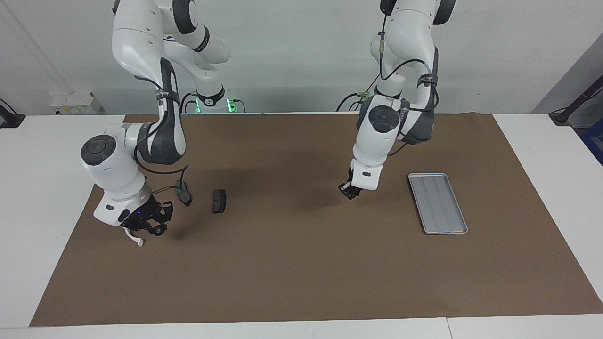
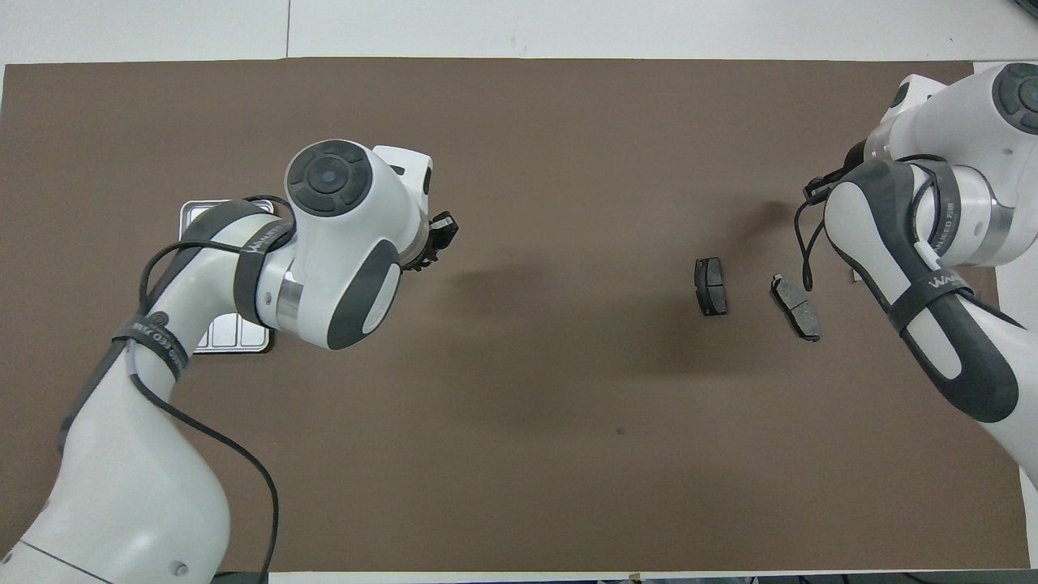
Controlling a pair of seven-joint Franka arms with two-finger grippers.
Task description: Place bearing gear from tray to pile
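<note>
"Gear, then: where was the bearing gear [image 1: 159,230] when you looked?"

"In the right pincer [image 1: 153,225]. Its fingertips were closed on that small dark ring, low over the white bracket [image 1: 137,241] at the right arm's end of the surface [image 1: 28,197]. Most of the bracket was hidden under the wrist; only one tip showed. I couldn't tell whether the gear touched it."

"So it was at the pile [image 1: 183,193]?"

"Over its edge, yes. The two dark brake-pad pieces [image 1: 219,201] lay on the brown mat [image 1: 301,273] just beside it, a little nearer to the robots and toward the middle, apart from each other."

"And the tray [image 1: 438,203]?"

"Flat on the mat toward the left arm's end, well apart from the pile, its ridges running lengthwise. From above, the left arm covered most of it [image 2: 195,212]."

"What about the left pincer [image 1: 349,190]?"

"It hung over bare mat between the tray and the pads, closer to the tray, fingertips closed on a small dark item."
</note>
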